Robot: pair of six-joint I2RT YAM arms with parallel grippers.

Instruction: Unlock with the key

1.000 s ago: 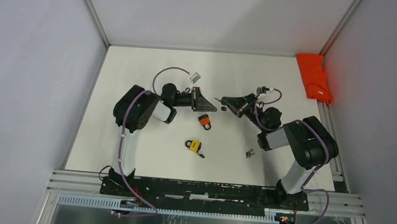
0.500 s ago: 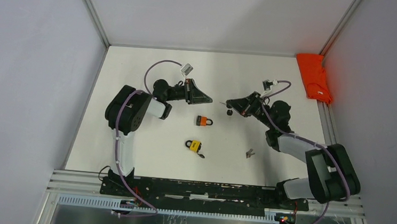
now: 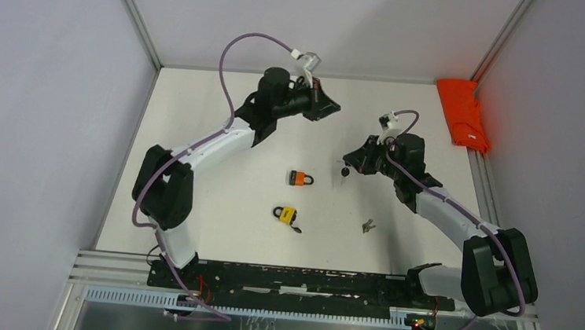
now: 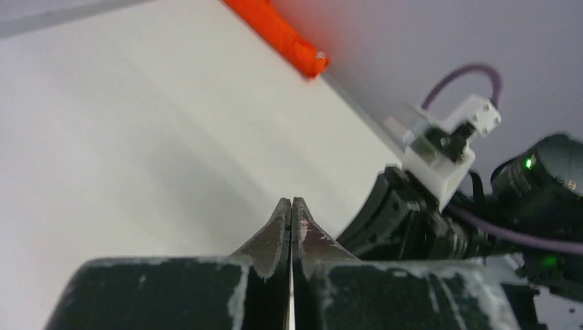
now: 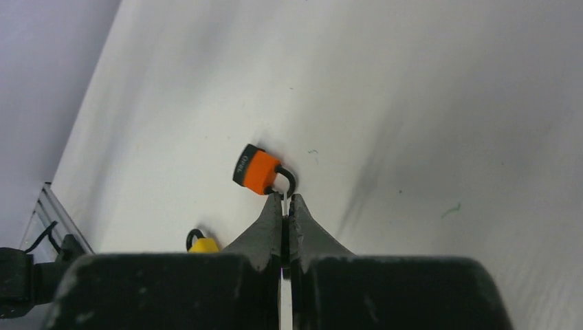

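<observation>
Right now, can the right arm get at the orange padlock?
Probably yes. The right end effector points straight at the orange padlock, and nothing lies between them on the table. It is shut on what looks like a key.

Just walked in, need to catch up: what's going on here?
The right gripper is shut on what looks like a thin key, pointed at the orange padlock, which lies untouched on the table. The key is not in it yet. The left gripper is shut and empty, out over the table's far side. A yellow padlock lies close by.
</observation>
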